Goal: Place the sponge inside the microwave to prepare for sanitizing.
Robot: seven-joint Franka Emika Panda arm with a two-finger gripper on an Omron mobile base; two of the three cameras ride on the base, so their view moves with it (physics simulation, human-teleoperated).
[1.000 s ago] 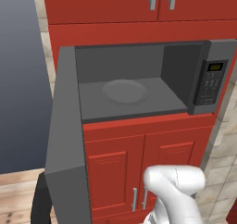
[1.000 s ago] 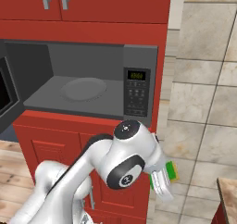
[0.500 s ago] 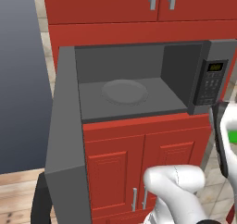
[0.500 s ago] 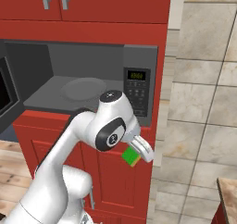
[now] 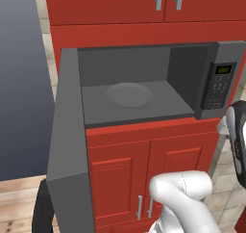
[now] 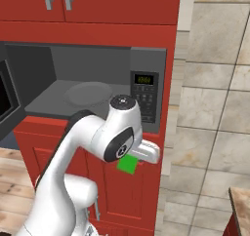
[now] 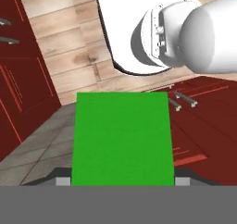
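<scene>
The pincer (image 6: 133, 160) is clamped on the green sponge (image 6: 127, 165), held low in front of the red lower cabinets (image 6: 117, 186), below the keypad panel (image 6: 144, 96). The microwave (image 5: 144, 83) stands with its door (image 5: 67, 145) swung fully open; its turntable (image 5: 129, 95) lies bare. The cavity mouth is unobstructed.

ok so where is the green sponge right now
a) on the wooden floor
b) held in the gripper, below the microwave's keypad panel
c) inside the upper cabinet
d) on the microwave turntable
b, the sponge sits in the gripper in front of the red lower cabinet, below the microwave, whose turntable is bare.
</scene>
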